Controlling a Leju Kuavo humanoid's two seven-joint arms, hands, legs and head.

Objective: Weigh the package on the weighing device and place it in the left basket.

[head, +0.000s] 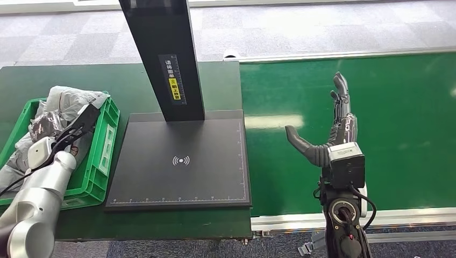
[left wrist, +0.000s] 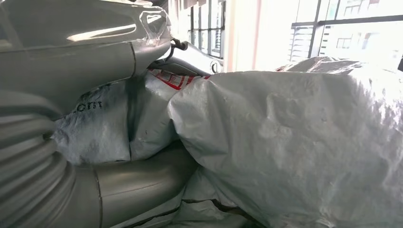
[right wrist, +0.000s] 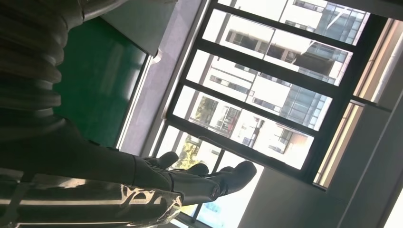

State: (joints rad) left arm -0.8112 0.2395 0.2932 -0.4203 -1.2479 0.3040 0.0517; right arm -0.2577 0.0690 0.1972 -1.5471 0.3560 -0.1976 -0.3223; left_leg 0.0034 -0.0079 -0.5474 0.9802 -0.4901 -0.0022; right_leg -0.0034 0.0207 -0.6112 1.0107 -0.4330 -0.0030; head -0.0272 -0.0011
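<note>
The left hand [head: 80, 122] is down inside the green basket [head: 106, 141] at the desk's left edge, among grey packages [head: 67, 99]. Whether it grips one or has let go cannot be told: its fingers are buried in the bags (the left wrist view shows grey wrapping [left wrist: 294, 142] pressed close). The weighing device [head: 180, 161] stands bare at the desk's middle — judged: weighing done, deposit under way. The right hand [head: 330, 126] hangs over the green belt [head: 408, 123], fingers spread, holding nothing — parked clear.
</note>
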